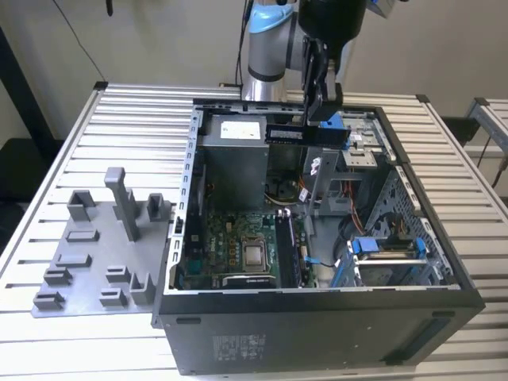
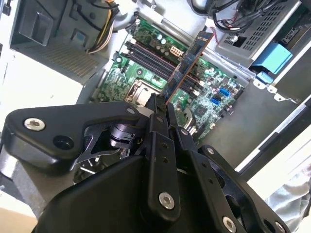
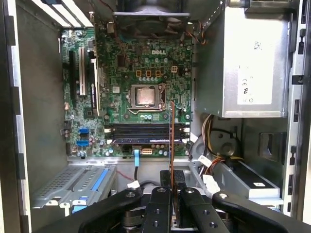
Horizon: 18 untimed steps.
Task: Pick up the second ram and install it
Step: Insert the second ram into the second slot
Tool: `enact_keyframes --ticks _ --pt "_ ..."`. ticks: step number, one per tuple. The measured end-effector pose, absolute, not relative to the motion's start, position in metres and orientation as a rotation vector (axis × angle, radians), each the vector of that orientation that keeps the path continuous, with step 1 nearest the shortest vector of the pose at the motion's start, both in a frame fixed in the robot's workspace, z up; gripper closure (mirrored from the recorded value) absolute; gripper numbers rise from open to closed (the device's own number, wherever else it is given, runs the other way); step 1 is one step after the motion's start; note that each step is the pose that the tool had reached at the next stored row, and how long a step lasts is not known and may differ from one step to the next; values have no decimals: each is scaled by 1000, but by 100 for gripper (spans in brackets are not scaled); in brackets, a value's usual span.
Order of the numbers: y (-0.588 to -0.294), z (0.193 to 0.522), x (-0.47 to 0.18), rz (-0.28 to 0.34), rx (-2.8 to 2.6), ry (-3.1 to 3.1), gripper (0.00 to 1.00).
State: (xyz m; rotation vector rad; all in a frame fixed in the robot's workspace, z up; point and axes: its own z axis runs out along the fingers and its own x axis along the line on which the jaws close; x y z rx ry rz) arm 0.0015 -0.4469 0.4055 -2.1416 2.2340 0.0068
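Claw [image 1: 321,111] is pinched narrow on the second ram [image 1: 305,134], with a finger on each flat face. In the exterior view the stick hangs level in the air at about 12 o'clock of the open case [image 1: 317,317]. It is near the power supply [image 1: 234,131] and well above the motherboard [image 1: 238,246], so it is not seated. The grey holder tray [image 1: 95,254] sits at 9 o'clock of the case on the slatted table [image 1: 79,119]. In the second wrist view the ram [image 2: 187,65] runs out from the fingertips [image 2: 156,108], chips visible. In the first wrist view it is edge-on [image 3: 172,141], crossing the memory slots [image 3: 146,132] near the CPU socket [image 3: 144,96]. Can't tell if any slot is filled.
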Motion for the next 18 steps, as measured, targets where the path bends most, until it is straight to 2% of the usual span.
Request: enact_keyframes --ticks 18 --pt "-447 405 1 -2 -1839 2489 86"
